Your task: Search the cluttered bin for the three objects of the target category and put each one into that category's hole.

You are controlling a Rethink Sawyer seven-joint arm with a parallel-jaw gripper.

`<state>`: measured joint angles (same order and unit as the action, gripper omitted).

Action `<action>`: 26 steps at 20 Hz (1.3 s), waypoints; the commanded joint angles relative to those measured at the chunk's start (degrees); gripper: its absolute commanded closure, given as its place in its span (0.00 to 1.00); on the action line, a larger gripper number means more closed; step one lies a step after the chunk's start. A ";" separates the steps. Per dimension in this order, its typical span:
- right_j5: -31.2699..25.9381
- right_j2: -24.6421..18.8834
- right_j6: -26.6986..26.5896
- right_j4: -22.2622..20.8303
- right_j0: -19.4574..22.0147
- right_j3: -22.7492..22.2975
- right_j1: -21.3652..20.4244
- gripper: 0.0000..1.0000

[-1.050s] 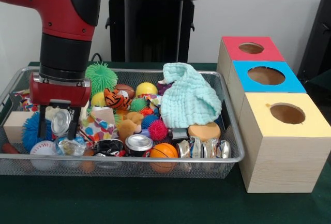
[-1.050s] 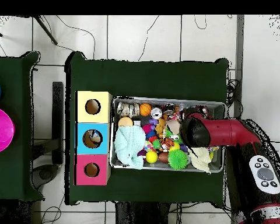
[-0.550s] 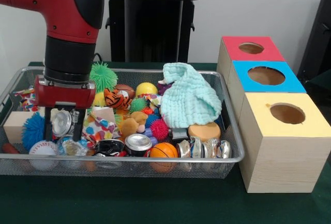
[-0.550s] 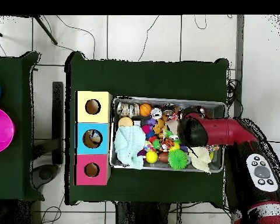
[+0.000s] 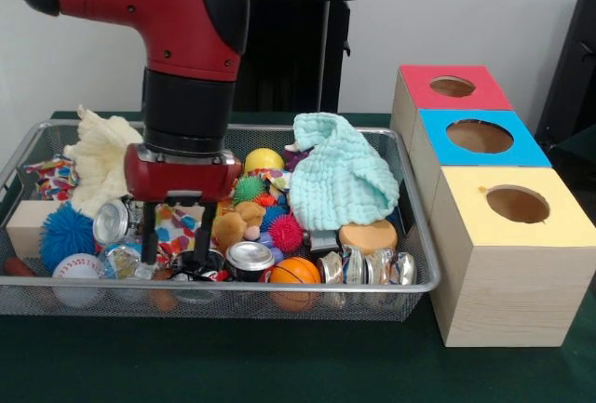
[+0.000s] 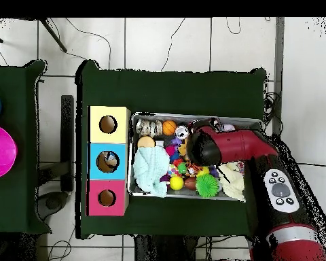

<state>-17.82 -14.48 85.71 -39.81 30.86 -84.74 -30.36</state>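
The gripper (image 5: 174,233) is held open and empty over the wire bin (image 5: 414,284). One target should be singled out, its neighbours cleared, before the fingers are lowered astride it.

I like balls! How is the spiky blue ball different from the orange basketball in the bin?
The spiky blue ball is fuzzy with soft spikes; the small orange basketball is smooth with black lines. The blue one sits at the wire bin's left end, the orange one against its front wall. Both are round.
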 commanded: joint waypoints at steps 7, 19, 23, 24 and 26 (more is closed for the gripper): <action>-0.70 -2.44 0.47 -0.78 0.98 2.31 4.59 0.00; -5.58 -4.81 -3.60 0.96 4.65 -4.45 -3.37 0.00; -5.03 -5.04 -3.95 0.17 5.28 -4.08 -2.79 0.00; -4.57 -5.05 -3.83 -0.19 5.28 -3.61 -2.12 0.00; -3.81 -4.84 -3.05 -0.61 4.81 -2.82 -1.02 0.00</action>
<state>-17.84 -14.77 85.72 -39.86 35.50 -84.00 -33.44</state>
